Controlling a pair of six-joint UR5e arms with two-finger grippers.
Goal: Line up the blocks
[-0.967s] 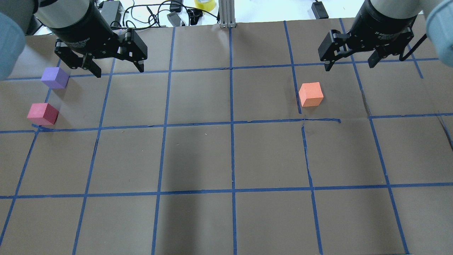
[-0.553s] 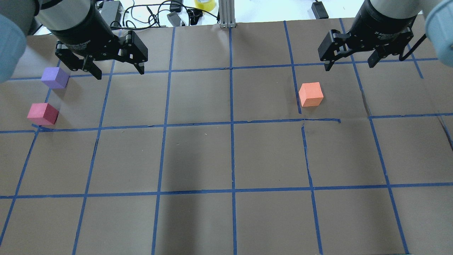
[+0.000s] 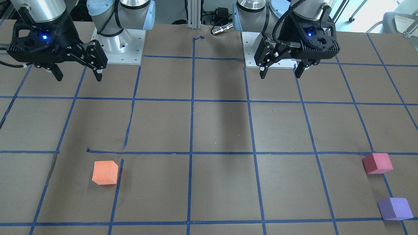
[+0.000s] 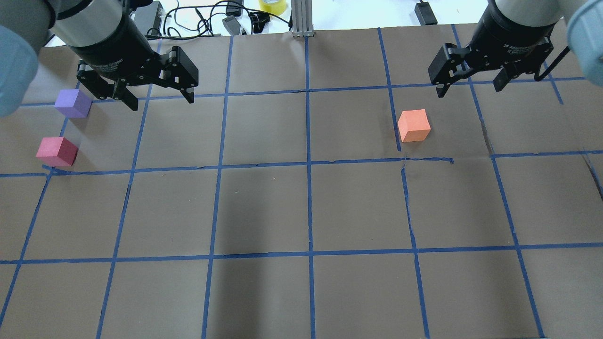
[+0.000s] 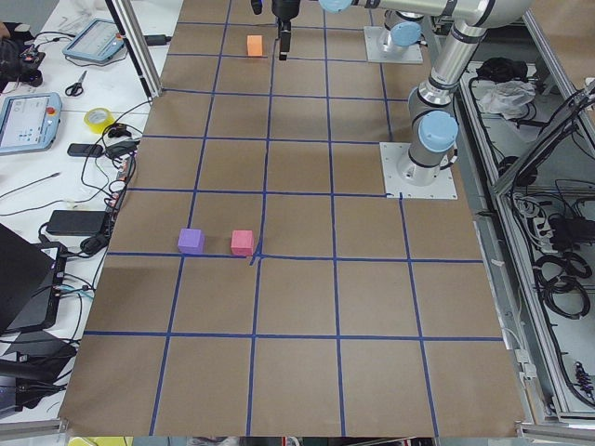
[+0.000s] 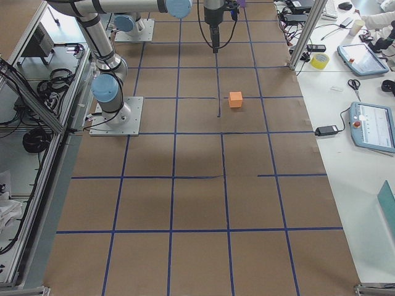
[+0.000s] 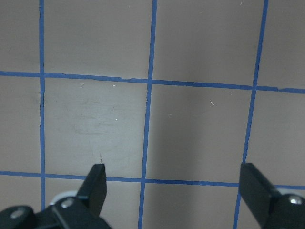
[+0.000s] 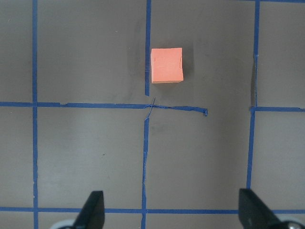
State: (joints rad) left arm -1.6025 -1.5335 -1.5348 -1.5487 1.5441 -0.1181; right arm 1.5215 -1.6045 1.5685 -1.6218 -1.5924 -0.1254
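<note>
Logged orange block [image 4: 414,125] lying alone on the tabletop [image 4: 264,207], in its right half, toward the far long edge, just beside a line of the blue tape grid [image 4: 308,188]. Logged red-pink block [image 4: 56,151] and purple block [image 4: 73,103] in the left half, near each other but apart, purple closer to the far edge. Both well apart from orange; no single line formed yet. Noted left pincer [image 4: 162,103] spread wide, holding nothing, raised above the tabletop, clear of both nearby blocks. Noted right pincer [image 4: 468,91] likewise spread wide and holding nothing, raised, with orange seen ahead of its fingertips in the wrist view.
</note>
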